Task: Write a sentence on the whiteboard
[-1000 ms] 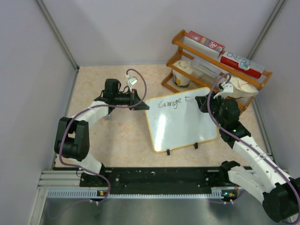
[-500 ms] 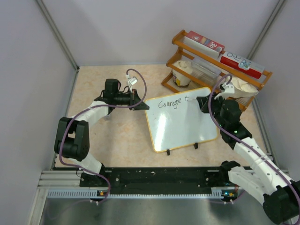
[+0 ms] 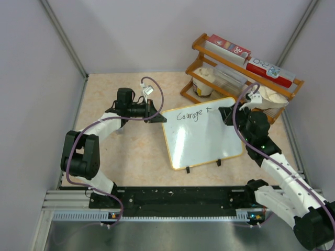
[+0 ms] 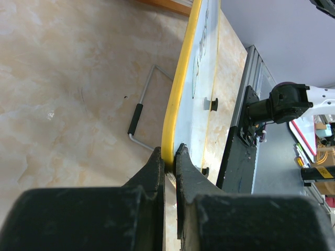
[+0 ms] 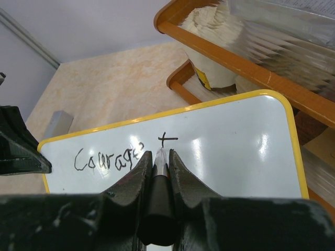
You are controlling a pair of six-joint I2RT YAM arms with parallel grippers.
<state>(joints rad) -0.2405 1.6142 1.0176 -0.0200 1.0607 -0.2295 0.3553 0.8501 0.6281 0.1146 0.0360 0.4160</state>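
The whiteboard [image 3: 201, 138] is propped aslant on the bench [image 3: 131, 151], its yellow rim pinched at the upper left corner between the closed left fingers [image 4: 153, 175]. A black marker [image 5: 158, 178] is clamped in the right fingers [image 5: 133, 183], tip just under a small cross-stroke. The sentence [image 5: 107, 158], so far "Courage", is laid along the top edge, so blank board to the tip's right is judged the way onward. The right arm is nearest. Behind, a wooden rack [image 3: 285, 78] is loaded: a white tub [image 3: 203, 83] heaped with something pale, red boxes [image 3: 228, 46] above.
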